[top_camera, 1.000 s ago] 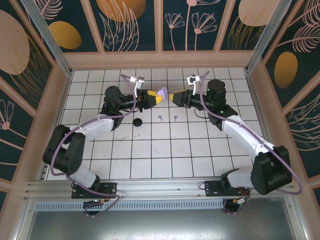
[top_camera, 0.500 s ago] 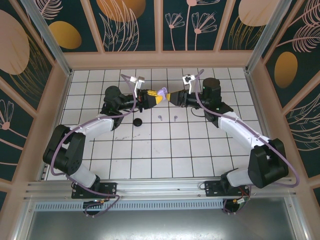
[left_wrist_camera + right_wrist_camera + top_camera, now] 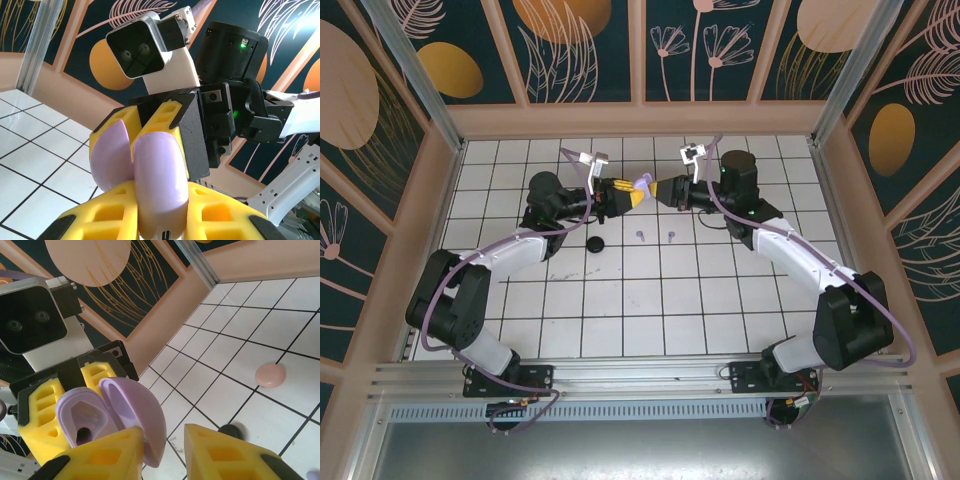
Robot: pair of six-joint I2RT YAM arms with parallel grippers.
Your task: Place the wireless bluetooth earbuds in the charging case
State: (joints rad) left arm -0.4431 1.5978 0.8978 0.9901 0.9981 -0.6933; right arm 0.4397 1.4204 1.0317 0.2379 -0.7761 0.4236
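L claw (image 3: 161,217) clamps lilac chg case (image 3: 156,175) — lid open, rounded.

A white tiled floor (image 3: 650,300) with dark grout lines lies inside a three-sided pen. The back wall (image 3: 580,60), left wall (image 3: 360,150) and right wall (image 3: 920,150) are dark teal panels printed with orange and peach discs and thin line-drawn leaves and flowers, divided by pale peach battens. A plain peach skirting (image 3: 640,120) runs along the foot of the back wall. Slanting aluminium posts (image 3: 405,70) stand at the back corners. Along the near edge a slotted aluminium rail (image 3: 640,372) crosses the full width, with a grey metal sheet (image 3: 640,450) below it. The light is even and soft, and the shadows on the tiles are faint
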